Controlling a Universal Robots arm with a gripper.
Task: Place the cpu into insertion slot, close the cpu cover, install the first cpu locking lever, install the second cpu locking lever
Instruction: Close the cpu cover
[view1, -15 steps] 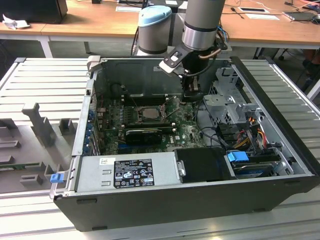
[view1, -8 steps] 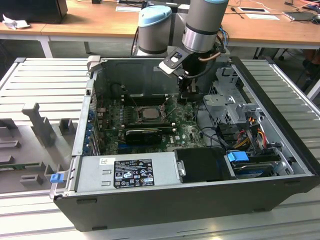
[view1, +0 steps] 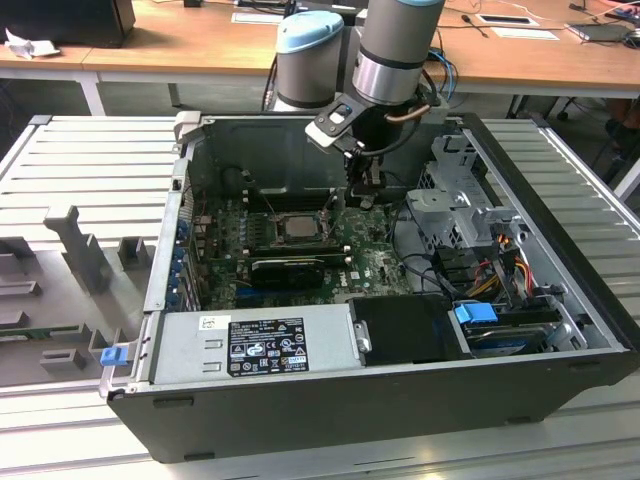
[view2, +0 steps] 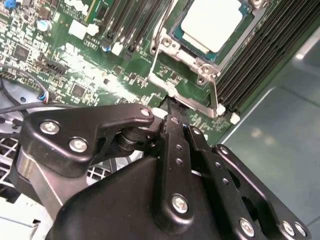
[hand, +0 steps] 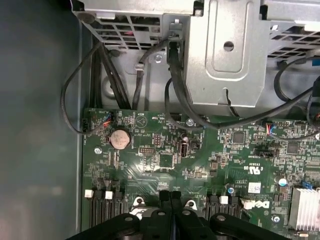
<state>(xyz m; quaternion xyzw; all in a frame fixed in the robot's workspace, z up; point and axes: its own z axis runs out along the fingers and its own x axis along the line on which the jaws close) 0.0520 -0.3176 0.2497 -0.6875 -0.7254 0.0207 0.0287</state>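
Note:
The cpu, a flat silver square, lies in the insertion slot on the green board. The silver cpu cover lies flat around it. Thin wire locking levers stand up at two sides, one at the left and one at the right in the exterior view. They are not latched. My gripper hovers shut just off the socket's corner, close to the right lever, with nothing visible between its fingers. In the exterior view the gripper hangs to the right of the cpu.
Inside the open case a black graphics card lies in front of the socket. The power supply is nearer still. A metal drive cage and black cables crowd the side beyond the gripper. Memory slots flank the socket.

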